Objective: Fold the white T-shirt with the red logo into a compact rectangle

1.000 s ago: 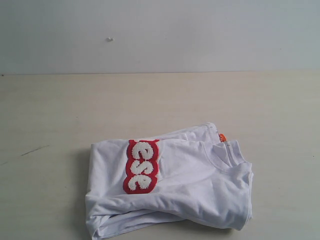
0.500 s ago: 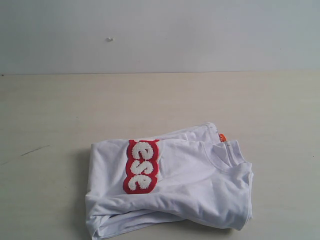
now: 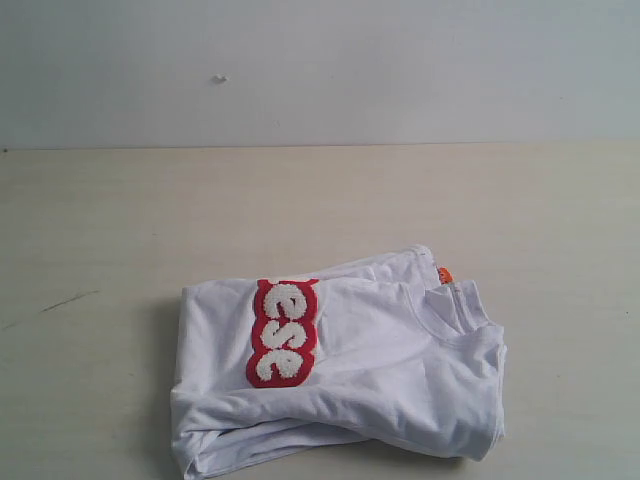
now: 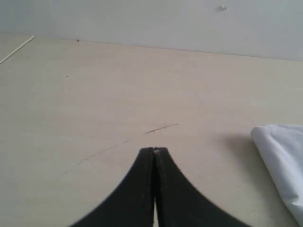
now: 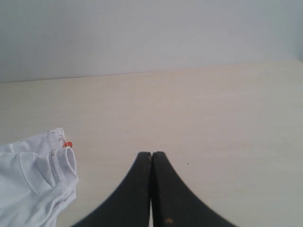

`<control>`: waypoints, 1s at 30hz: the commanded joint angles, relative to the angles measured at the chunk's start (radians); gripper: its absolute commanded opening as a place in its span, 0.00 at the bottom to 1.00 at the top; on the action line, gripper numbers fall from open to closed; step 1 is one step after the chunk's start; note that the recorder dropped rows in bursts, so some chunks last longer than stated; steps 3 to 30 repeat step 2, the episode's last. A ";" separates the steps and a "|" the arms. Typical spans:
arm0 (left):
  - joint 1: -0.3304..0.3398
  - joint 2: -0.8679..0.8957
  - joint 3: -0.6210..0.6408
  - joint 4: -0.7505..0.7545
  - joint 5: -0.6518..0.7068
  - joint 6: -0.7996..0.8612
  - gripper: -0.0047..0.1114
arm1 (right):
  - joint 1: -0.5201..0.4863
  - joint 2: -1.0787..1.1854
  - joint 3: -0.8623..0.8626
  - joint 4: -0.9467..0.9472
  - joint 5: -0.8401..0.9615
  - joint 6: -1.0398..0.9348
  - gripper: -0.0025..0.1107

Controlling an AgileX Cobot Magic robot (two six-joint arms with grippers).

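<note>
The white T-shirt (image 3: 380, 370) lies folded into a rough rectangle near the front of the table. Its red logo (image 3: 282, 332) with fuzzy white letters faces up on the left part of the bundle. The ribbed collar (image 3: 445, 310) and small orange tag (image 3: 445, 275) are at the right. Neither gripper shows in the exterior view. My left gripper (image 4: 154, 150) is shut and empty over bare table, with a corner of the shirt (image 4: 281, 161) off to one side. My right gripper (image 5: 151, 154) is shut and empty, away from the collar (image 5: 66, 163).
The pale wooden table (image 3: 150, 230) runs back to a plain white wall (image 3: 320, 70). A thin dark scratch (image 3: 68, 300) marks the tabletop left of the shirt.
</note>
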 commanded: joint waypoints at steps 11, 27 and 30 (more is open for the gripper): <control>0.004 -0.006 0.002 0.001 -0.007 -0.008 0.04 | -0.008 -0.005 0.005 -0.006 -0.005 -0.004 0.02; 0.004 -0.006 0.002 0.001 -0.007 -0.008 0.04 | -0.008 -0.005 0.005 -0.006 -0.005 -0.004 0.02; 0.004 -0.006 0.002 0.001 -0.007 -0.008 0.04 | -0.008 -0.005 0.005 -0.006 -0.005 -0.004 0.02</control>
